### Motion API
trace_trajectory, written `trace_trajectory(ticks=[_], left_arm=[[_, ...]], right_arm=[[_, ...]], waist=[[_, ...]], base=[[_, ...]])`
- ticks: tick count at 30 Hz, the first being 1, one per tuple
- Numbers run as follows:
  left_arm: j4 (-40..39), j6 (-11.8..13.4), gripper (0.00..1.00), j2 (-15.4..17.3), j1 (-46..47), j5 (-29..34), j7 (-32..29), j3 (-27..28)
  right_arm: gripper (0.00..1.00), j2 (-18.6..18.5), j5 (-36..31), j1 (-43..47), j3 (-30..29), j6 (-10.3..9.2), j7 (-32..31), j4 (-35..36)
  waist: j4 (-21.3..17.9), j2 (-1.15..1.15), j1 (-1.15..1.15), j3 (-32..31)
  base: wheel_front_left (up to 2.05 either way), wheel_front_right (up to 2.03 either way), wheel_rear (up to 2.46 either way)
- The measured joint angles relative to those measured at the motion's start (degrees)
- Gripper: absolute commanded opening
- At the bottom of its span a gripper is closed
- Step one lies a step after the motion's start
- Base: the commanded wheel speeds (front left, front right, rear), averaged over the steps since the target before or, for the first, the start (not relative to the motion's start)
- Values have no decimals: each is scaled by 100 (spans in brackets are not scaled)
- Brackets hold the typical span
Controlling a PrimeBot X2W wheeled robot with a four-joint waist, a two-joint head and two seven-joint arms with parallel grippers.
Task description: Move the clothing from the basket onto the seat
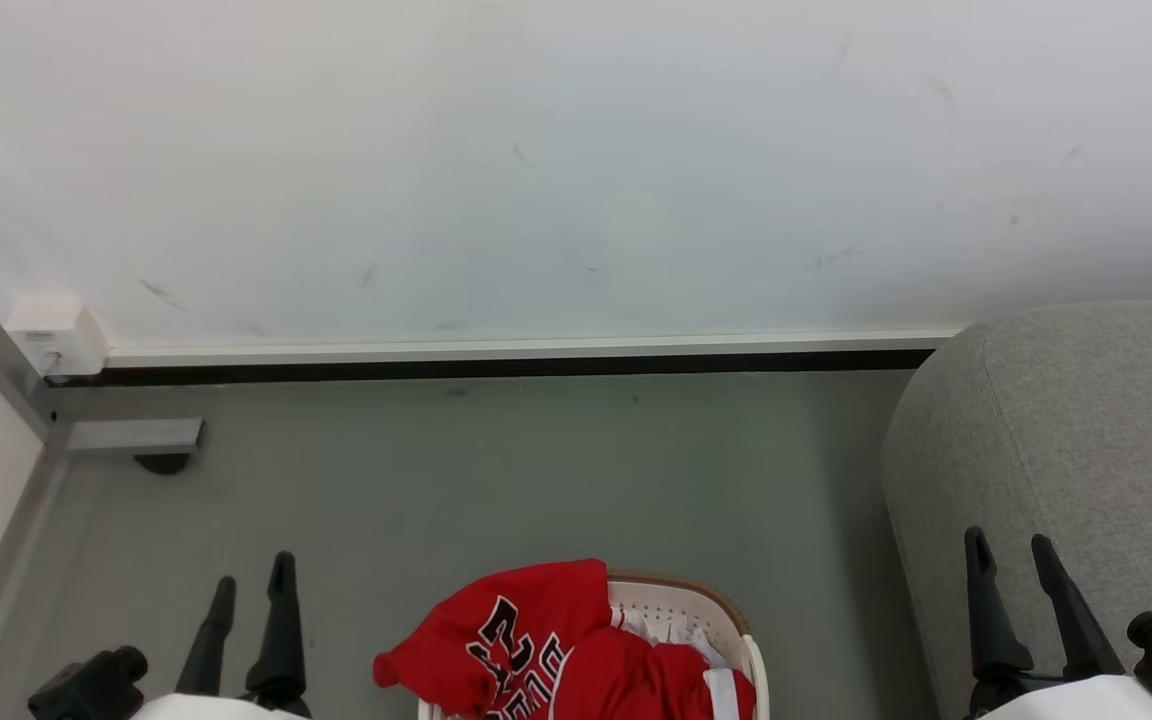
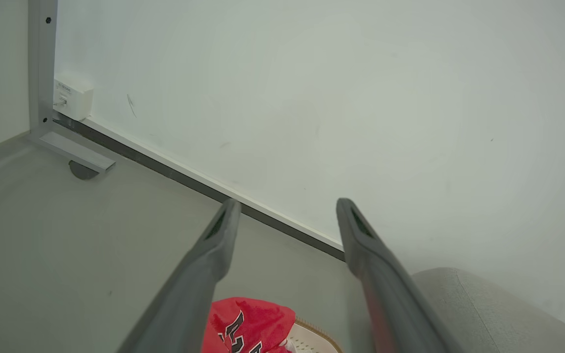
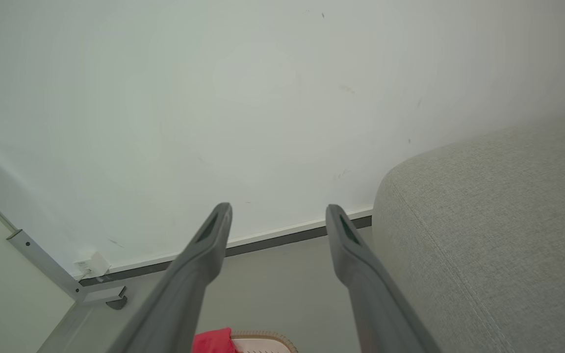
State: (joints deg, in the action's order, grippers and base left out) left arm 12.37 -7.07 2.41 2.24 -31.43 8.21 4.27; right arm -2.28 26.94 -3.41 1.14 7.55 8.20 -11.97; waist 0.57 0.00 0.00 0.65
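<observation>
I have both tools released. The left tool [image 1: 254, 570] hangs at the near left above the grey floor [image 1: 536, 470], its two dark fingers spread and holding nothing. The right tool [image 1: 1008, 540] is at the near right, fingers likewise apart and empty, just beside the rounded flank of the seat [image 1: 1066, 430]. I cannot tell whether it touches the fabric.

The clothing [image 1: 536, 640] lies in the basket [image 1: 726, 610], near centre between my two tools. It is a red heap, and one fold with black-and-white lettering spills over the basket's left rim. A white trim stripe shows on its right. The basket stands on the floor to the left of the seat, with a strip of floor between them.

The seat fills the right side and reaches back to the pale wall [image 1: 536, 180]. At the far left, a small white box [image 1: 56, 335] sits low on the wall above a grey metal foot [image 1: 131, 437].
</observation>
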Motion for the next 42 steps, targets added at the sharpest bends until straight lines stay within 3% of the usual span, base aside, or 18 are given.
trace_trajectory(ticks=[42], left_arm=[[11, -23, 100, 18, -158, 2270, 511, 52]], right_arm=[[100, -29, -1610, 66, -45, 0, 532, -245]], waist=[[75, 0, 0, 2]], base=[[0, 0, 0]])
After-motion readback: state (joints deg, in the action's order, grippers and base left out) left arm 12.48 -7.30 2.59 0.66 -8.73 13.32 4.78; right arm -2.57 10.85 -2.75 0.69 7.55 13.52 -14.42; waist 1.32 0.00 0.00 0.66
